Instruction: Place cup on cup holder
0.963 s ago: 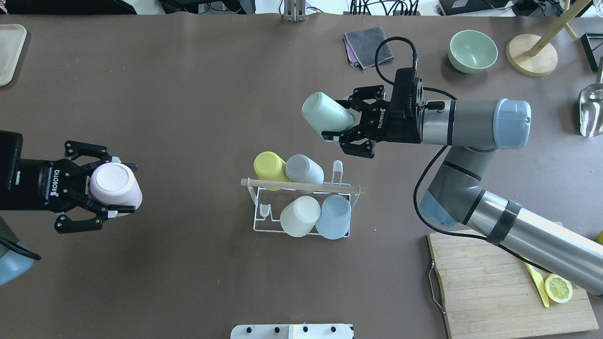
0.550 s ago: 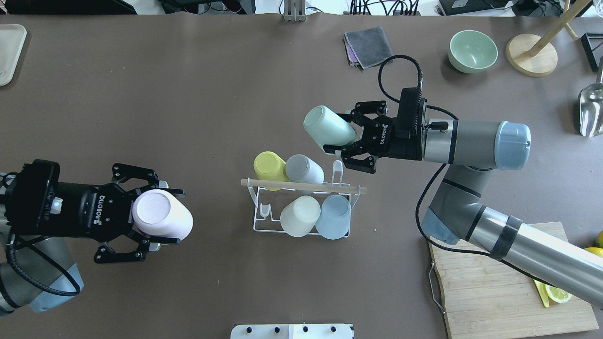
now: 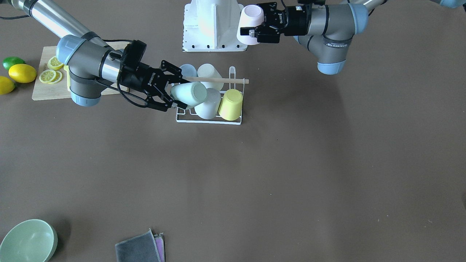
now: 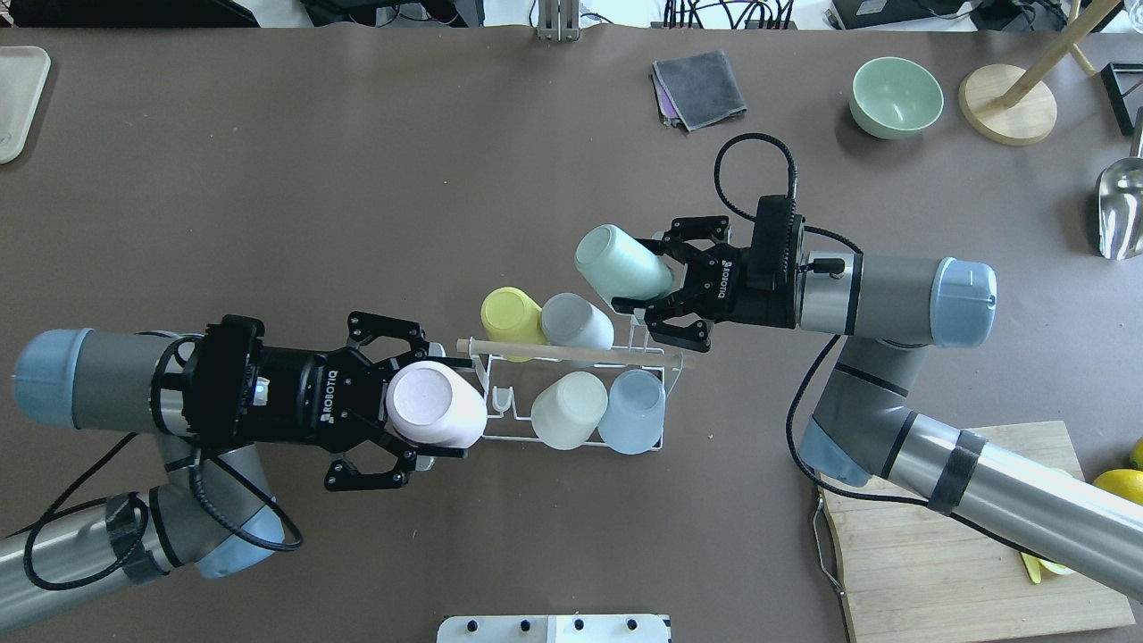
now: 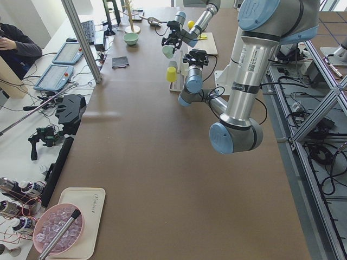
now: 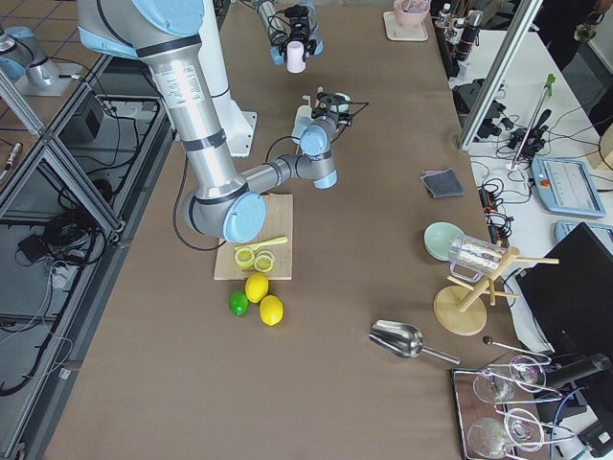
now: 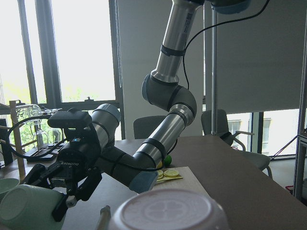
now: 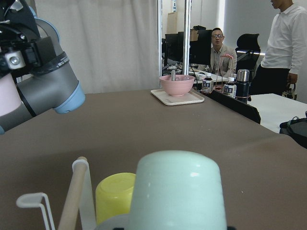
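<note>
Both arms are carrying cups toward the cup holder [image 4: 571,393], a white wire rack with a wooden dowel [image 4: 571,353] across its top, standing near the middle of the bench [image 4: 357,161], somewhat toward the robot's edge. Four cups already sit upturned on its prongs: yellow [image 4: 509,314], grey [image 4: 576,321], cream [image 4: 568,409] and pale blue [image 4: 632,411].

The left pincer [image 4: 420,415] is closed around a pink cup [image 4: 436,406], base up, just beside the rack's left end, where a free prong [image 4: 503,399] shows. The right pincer [image 4: 656,286] grips a mint cup [image 4: 621,263], tilted, above the rack's far right corner, near another free prong [image 4: 639,323].

This looks like the final approach. Next, each cup's open mouth needs lining up over its free prong, then lowering and letting go, without knocking the neighbouring cups or the dowel.
</note>
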Controlling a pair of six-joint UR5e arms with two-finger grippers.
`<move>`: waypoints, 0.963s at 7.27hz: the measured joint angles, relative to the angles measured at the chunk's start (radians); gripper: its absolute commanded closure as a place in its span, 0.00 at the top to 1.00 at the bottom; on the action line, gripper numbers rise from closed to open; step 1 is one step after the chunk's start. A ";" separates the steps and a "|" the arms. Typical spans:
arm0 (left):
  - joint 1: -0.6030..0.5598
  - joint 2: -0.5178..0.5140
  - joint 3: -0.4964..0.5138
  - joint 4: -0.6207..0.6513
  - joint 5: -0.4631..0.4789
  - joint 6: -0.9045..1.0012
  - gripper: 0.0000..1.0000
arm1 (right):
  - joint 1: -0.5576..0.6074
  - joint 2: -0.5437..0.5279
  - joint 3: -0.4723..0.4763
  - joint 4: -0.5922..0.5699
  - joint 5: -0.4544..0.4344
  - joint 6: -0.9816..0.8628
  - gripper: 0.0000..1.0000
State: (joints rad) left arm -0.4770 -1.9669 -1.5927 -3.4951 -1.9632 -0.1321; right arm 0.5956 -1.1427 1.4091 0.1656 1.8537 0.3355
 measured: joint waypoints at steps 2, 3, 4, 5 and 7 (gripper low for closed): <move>0.037 -0.049 0.081 0.000 0.063 0.161 0.50 | -0.006 -0.016 0.000 0.004 0.007 -0.003 0.40; 0.047 -0.063 0.107 0.000 0.082 0.238 0.50 | -0.006 -0.022 0.003 0.006 0.010 -0.003 0.42; 0.059 -0.075 0.130 0.000 0.094 0.303 0.51 | -0.006 -0.028 0.006 0.006 0.014 -0.002 0.48; 0.068 -0.078 0.142 -0.002 0.099 0.342 0.51 | -0.005 -0.032 0.009 0.006 0.018 -0.001 0.52; 0.074 -0.074 0.149 -0.016 0.101 0.365 0.51 | 0.001 -0.040 0.014 0.007 0.027 0.003 0.59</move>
State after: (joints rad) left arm -0.4026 -2.0405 -1.4438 -3.5109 -1.8624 0.2331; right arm 0.5965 -1.1827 1.4226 0.1728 1.8811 0.3382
